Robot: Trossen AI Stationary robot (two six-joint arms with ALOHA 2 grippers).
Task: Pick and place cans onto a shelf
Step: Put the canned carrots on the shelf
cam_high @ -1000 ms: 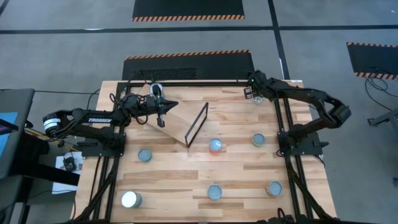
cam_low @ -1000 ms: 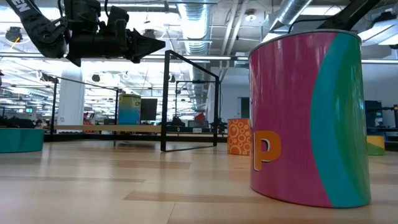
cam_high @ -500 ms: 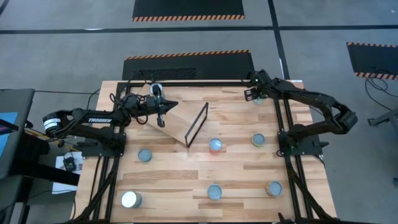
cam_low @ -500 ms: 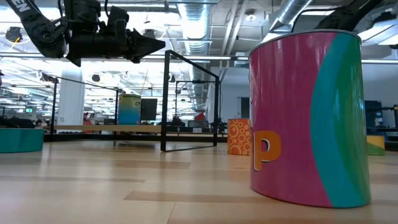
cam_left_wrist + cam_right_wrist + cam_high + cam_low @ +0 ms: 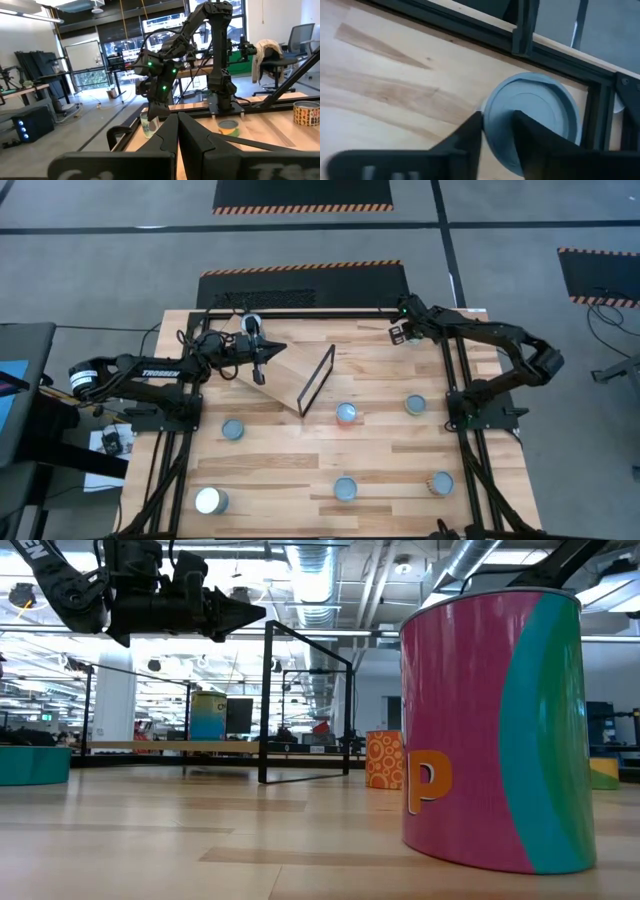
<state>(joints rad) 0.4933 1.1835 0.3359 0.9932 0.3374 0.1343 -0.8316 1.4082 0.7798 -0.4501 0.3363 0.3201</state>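
The shelf [image 5: 290, 372] is a tilted light-wood board with a black frame [image 5: 318, 380], at the table's far left. One can [image 5: 250, 323] stands at its far end. My left gripper [image 5: 262, 370] is shut and empty, hovering over the board; it also shows in the low view [image 5: 255, 610]. My right gripper [image 5: 402, 332] is at the far right corner, pointing down over a pale-blue-topped can [image 5: 540, 117]. Its fingers are a little apart [image 5: 497, 119], one over the can's top and one outside its rim. My right gripper comes at the can from above, its fingers astride the rim [image 5: 489, 115] on one side of the top. I cannot tell whether the fingers touch the can. The can stands upright on the table next to the black rail.
Loose cans stand on the tabletop: an orange one [image 5: 346, 414], others [image 5: 415, 405], [image 5: 234, 429], [image 5: 345, 489], [image 5: 439, 483], [image 5: 211, 500]. A pink-and-teal can [image 5: 490, 730] fills the low view's right. A black rail [image 5: 470, 47] runs along the far edge.
My right gripper has shifted slightly toward the table's left while staying over the corner can. My left gripper has kept still.
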